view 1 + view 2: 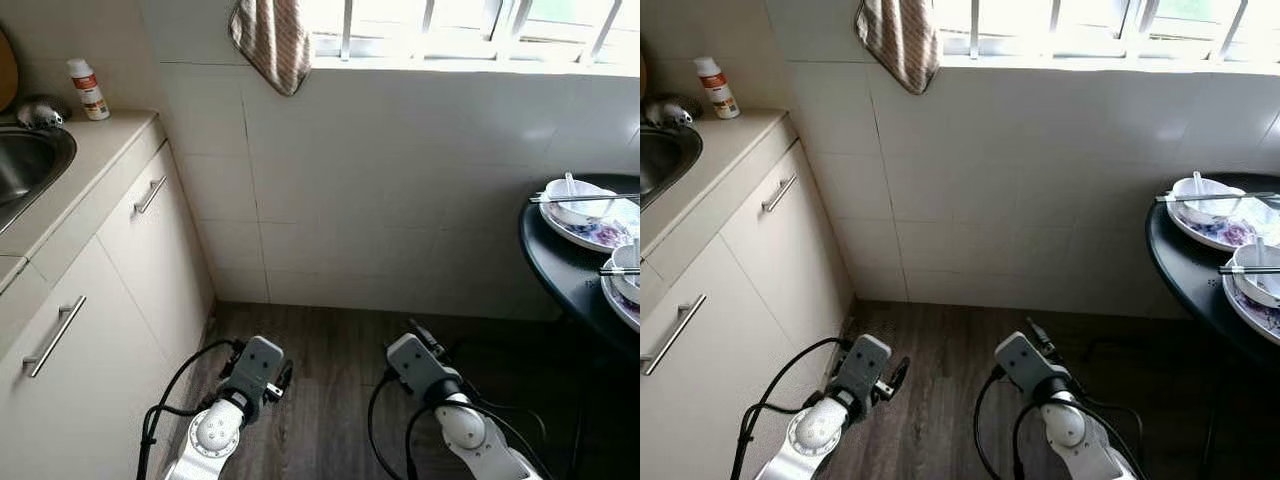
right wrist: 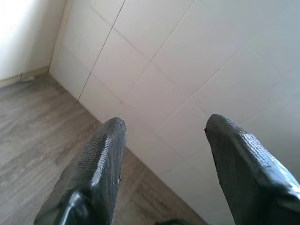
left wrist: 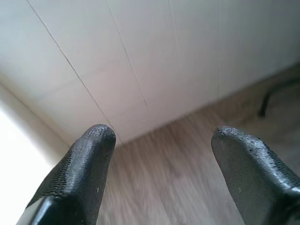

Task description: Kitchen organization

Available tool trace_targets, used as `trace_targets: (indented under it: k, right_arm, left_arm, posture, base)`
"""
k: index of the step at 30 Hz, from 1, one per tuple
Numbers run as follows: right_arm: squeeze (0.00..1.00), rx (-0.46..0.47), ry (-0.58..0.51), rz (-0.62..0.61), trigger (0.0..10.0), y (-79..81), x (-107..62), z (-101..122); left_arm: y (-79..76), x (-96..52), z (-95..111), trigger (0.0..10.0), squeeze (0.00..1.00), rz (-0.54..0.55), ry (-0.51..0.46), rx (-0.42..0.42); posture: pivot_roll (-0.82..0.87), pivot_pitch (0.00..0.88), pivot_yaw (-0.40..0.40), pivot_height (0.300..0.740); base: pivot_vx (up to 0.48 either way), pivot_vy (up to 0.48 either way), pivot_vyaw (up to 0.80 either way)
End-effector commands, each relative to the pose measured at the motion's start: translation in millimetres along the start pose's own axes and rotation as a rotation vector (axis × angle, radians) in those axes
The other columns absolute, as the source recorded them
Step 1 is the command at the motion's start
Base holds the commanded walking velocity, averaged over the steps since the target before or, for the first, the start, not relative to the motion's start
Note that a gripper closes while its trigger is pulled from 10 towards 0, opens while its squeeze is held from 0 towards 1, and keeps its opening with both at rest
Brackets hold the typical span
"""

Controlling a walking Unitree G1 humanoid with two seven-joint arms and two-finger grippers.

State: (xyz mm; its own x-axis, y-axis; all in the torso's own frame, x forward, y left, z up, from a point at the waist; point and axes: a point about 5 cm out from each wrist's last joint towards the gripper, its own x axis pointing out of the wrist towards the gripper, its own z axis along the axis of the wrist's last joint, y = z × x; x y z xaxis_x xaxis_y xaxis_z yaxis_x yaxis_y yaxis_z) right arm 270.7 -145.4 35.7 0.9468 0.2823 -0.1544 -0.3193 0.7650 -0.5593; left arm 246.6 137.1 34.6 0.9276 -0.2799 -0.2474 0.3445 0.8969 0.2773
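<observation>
A round black table [image 1: 560, 262] holds patterned plates [image 1: 590, 232] with white bowls [image 1: 578, 200] and chopsticks [image 1: 585, 197].

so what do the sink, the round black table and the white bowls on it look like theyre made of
The round sink basin looks like brushed stainless steel: grey, with soft metallic reflections. The round black table has a glossy dark top, perhaps glass or lacquer; the material is unclear. The white bowls look like glazed ceramic, smooth and shiny, resting on patterned plates.

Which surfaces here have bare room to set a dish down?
The counter is bare between the sink and the white bottle. The black table is bare along its near rim; its far side is crowded with bowls on plates.
</observation>
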Motion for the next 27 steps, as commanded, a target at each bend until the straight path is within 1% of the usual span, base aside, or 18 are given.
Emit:
trace_targets:
  k: [1,4,6,7,8,9,13,15,16,17,19,27]
  right_arm:
    - [0.00,0.001,-0.029,-0.058,10.0,-7.1,2.3,7]
    - [0.00,-0.005,-0.035,-0.080,10.0,-8.8,2.3,8]
    - [0.00,-0.034,-0.034,-0.116,10.0,-10.7,2.3,8]
    - [0.00,-0.034,-0.034,-0.116,10.0,-10.7,2.3,8]
    - [0.00,-0.027,-0.036,-0.102,10.0,-9.3,2.8,8]
    - [0.00,-0.049,-0.019,-0.097,10.0,-8.1,2.9,6]
    - [0.00,-0.090,-0.018,-0.092,10.0,-7.1,3.5,7]
    - [0.00,-0.090,-0.018,-0.092,10.0,-7.1,3.5,7]
    - [0.00,-0.088,-0.032,-0.079,10.0,-6.6,3.8,8]
    - [0.00,-0.088,-0.032,-0.079,10.0,-6.6,3.8,8]
    - [0.00,-0.091,-0.047,-0.046,10.0,-3.4,4.5,10]
    - [0.00,-0.077,-0.039,-0.030,10.0,-1.7,4.6,9]
  left_arm:
    - [8.6,-6.4,11,10.0,0.00,0.038,-0.087,-0.011]
    - [8.9,-7.2,11,10.0,0.00,0.039,-0.082,-0.005]
    - [5.9,-4.4,8,10.0,0.00,0.003,-0.058,-0.003]
    - [5.9,-4.4,8,10.0,0.00,0.003,-0.058,-0.003]
    - [6.0,-2.2,6,10.0,0.00,0.013,-0.046,-0.036]
    - [6.3,1.2,4,10.0,0.00,0.038,-0.032,-0.069]
    - [3.5,3.3,2,10.0,0.00,0.032,-0.032,-0.072]
    - [3.5,3.3,2,10.0,0.00,0.032,-0.032,-0.072]
    - [3.8,3.3,2,10.0,0.00,0.026,-0.038,-0.089]
    - [3.8,3.3,2,10.0,0.00,0.026,-0.038,-0.089]
    - [4.7,3.5,3,10.0,0.00,0.016,-0.052,-0.107]
    - [4.1,5.8,1,10.0,0.00,0.009,-0.047,-0.127]
  posture:
    - [0.03,0.000,-0.020,0.740]
    - [0.03,0.000,-0.019,0.740]
    - [0.03,0.000,-0.019,0.740]
    - [0.03,0.000,-0.019,0.740]
    - [0.02,0.000,-0.017,0.740]
    - [0.02,0.000,-0.016,0.740]
    - [0.02,0.000,-0.017,0.740]
    - [0.02,0.000,-0.017,0.740]
    - [0.02,0.000,-0.019,0.740]
    - [0.02,0.000,-0.019,0.740]
    - [0.03,0.000,-0.022,0.740]
    - [0.03,0.000,-0.026,0.740]
  base:
    - [0.000,0.000,0.00]
    - [0.000,0.000,0.00]
    - [0.000,0.000,0.00]
    - [0.000,0.000,0.00]
    - [0.000,0.000,0.00]
    - [0.000,0.000,0.00]
    - [0.000,0.000,0.00]
    - [0.000,0.000,0.00]
    - [0.000,0.000,0.00]
    - [0.000,0.000,0.00]
    - [0.000,0.000,0.00]
    - [0.000,0.000,0.00]
